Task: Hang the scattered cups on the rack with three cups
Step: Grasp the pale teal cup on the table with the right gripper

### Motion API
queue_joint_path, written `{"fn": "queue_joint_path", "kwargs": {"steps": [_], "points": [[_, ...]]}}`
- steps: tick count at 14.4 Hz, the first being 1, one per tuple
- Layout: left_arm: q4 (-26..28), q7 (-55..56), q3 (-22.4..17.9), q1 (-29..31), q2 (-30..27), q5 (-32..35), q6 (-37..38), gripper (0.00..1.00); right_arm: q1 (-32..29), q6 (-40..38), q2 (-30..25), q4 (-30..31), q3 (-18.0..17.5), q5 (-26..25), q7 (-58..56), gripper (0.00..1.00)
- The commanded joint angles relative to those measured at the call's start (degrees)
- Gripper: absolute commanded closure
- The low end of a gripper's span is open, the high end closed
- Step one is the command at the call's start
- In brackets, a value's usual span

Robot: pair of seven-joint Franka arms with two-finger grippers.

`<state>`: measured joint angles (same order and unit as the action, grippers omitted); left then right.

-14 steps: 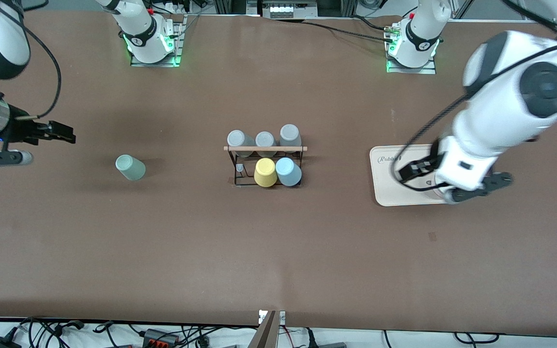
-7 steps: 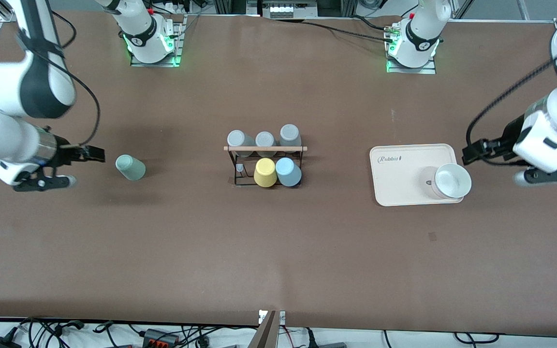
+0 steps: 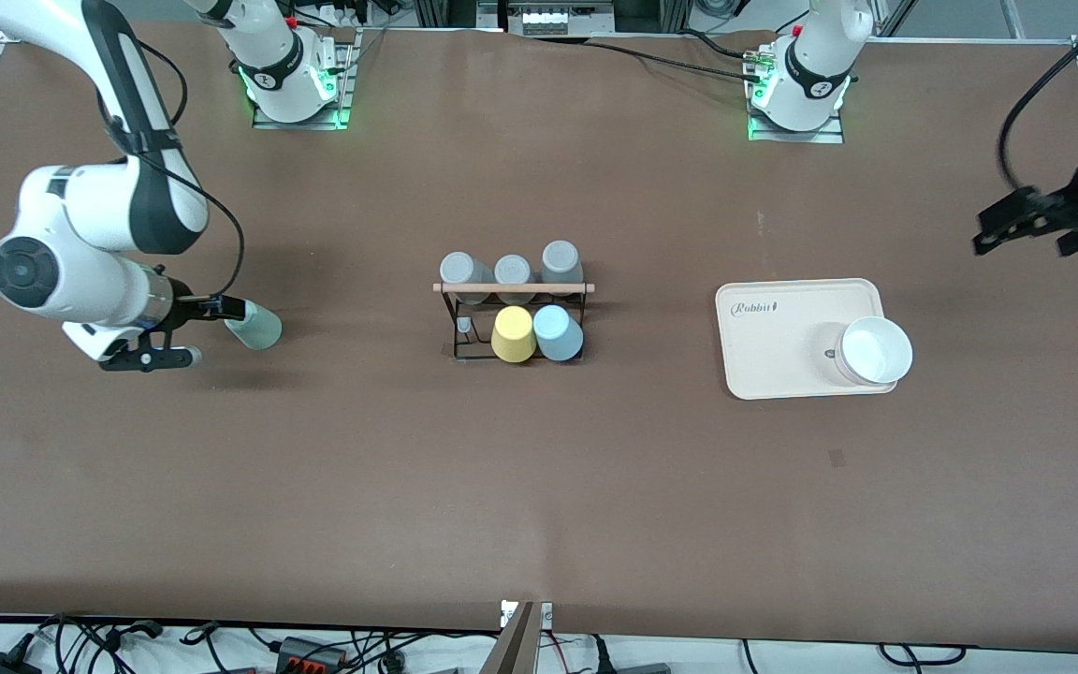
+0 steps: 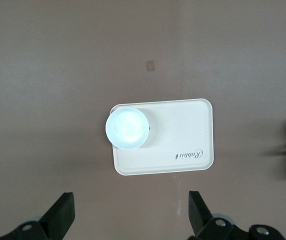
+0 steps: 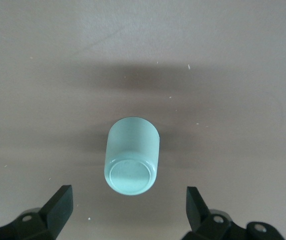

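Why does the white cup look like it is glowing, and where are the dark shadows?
In the left wrist view the round white cup on the cream tray is washed out by glare, so its inside shows no detail. In the right wrist view the pale mint green tumbler lies on the brown table beside a soft dark shadow. In the front view the cup looks normal.

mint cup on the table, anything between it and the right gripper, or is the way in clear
Nothing visible stands between them. The right gripper is open beside the mint cup, its fingers spread wider than the cup, with only bare table around it.
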<state>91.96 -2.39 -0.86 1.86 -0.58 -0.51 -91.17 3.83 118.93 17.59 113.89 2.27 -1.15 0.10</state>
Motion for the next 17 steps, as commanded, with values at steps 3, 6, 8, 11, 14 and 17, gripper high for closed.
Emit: {"fn": "queue_joint_path", "kwargs": {"steps": [3, 6, 8, 11, 14, 17], "points": [[2.1, -1.0, -0.7, -0.9, -2.6, -0.6, -0.6, 0.0, 0.3, 9.9, -0.1, 7.2, 0.0, -1.0, 2.0, 0.0], [1.6, -1.0, -0.9, -0.9, -2.6, -0.7, -0.4, 0.0, 0.2, 12.1, 2.0, 7.4, 0.0, -1.0, 2.6, 0.0], [1.1, -1.1, -0.5, -0.9, -2.6, -0.5, 2.7, 0.0, 0.0, 12.3, 2.8, 7.2, 0.0, -1.0, 2.6, 0.0], [-1.0, -0.5, -0.5, -1.0, -2.2, -0.9, 3.4, 0.0, 0.2, 12.4, 2.8, 6.9, 0.0, -1.0, 2.6, 0.0], [-5.7, -0.5, -0.5, -1.2, 0.6, -0.7, 4.6, 0.0, 0.2, 12.6, 3.1, 6.9, 0.0, -1.0, 2.6, 0.0], [-7.6, -0.7, -0.5, -1.2, 1.8, -0.8, 5.1, 0.0, 0.0, 12.8, 4.4, 6.6, 0.0, -0.7, 2.6, 0.01]]}}
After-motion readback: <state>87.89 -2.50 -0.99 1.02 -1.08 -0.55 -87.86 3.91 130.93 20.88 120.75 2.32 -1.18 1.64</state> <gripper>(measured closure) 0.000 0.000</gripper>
